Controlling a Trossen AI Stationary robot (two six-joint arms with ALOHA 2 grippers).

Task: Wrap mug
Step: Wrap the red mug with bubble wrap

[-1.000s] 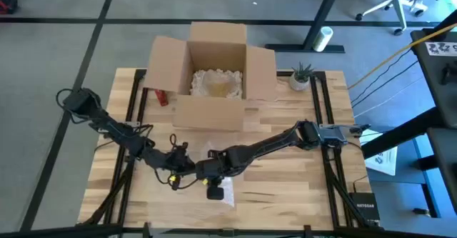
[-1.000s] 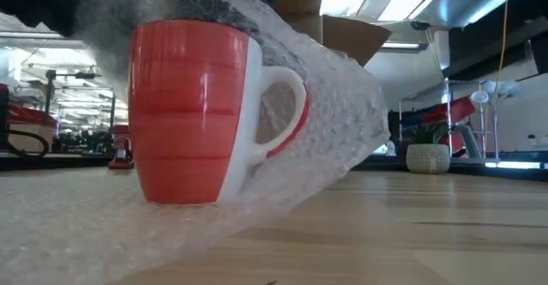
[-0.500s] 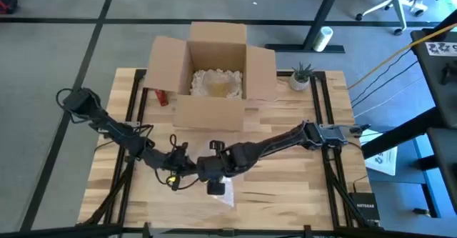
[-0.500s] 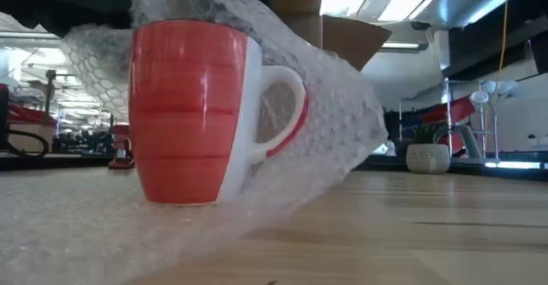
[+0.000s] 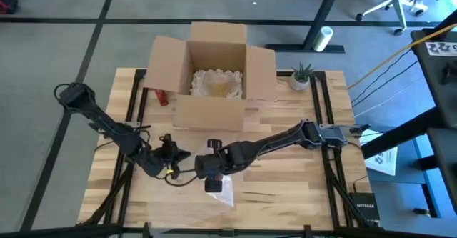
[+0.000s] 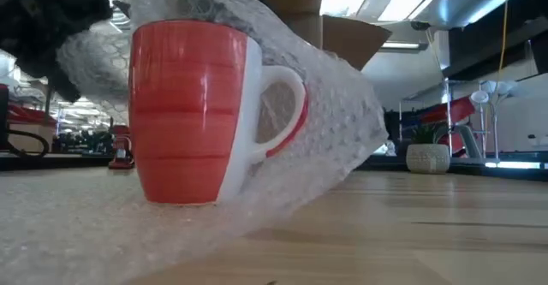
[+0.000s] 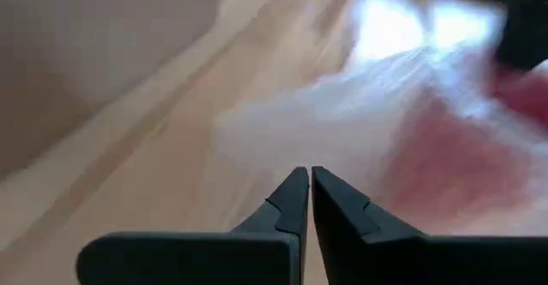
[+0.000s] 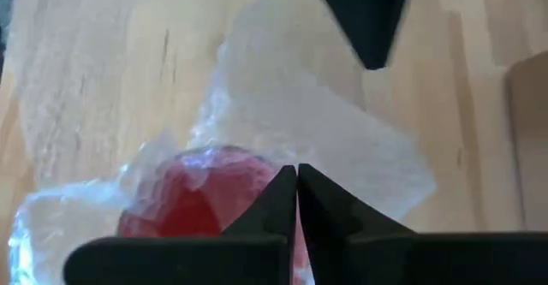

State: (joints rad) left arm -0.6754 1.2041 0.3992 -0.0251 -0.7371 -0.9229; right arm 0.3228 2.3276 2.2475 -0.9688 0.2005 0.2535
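One red mug [image 6: 193,114] is standing upright, handle pointing right in my low view, under one bubble-wrap sheet [image 6: 342,105] my right end effector [image 8: 296,175] is pinching, left end effector [image 7: 309,175] pressed together.

Two dark jointed arms, black cables, yellow marking near left tool [image 5: 173,159].

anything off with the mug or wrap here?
Nothing spilled or broken. The red mug stands upright on the table; the bubble wrap only drapes over its top and handle side, its front still bare.
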